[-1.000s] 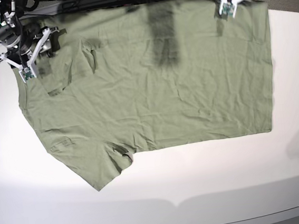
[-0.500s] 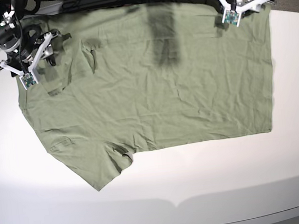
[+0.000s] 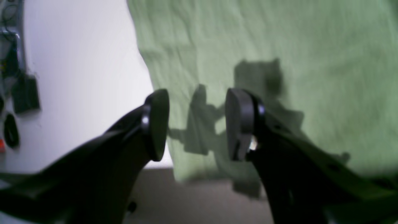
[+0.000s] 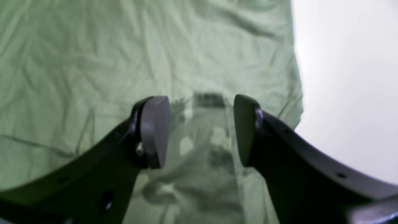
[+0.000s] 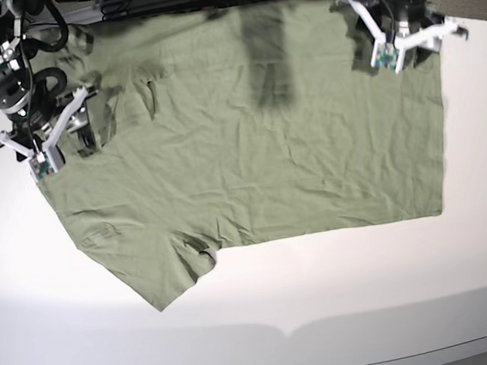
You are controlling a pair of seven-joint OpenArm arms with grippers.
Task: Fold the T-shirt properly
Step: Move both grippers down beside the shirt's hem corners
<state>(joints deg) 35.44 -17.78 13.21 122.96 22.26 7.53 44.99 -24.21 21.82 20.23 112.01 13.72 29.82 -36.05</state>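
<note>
On the table: the T-shirt (image 5: 256,138) lies flat and wrinkled, collar toward the right arm's side.
Right gripper (image 4: 202,130): jaws apart, holding nothing, above the shoulder edge.
Left gripper (image 3: 197,124): jaws apart, empty, above the hem corner.
Advice: I think each gripper should take only the cloth edge, both at the same time.
Table (image 5: 340,294): white, smooth, with cables behind.

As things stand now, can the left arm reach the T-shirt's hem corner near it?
Probably yes. The left gripper hangs open above the T-shirt, near its hem edge, and nothing lies between its fingertips and the cloth.
</note>
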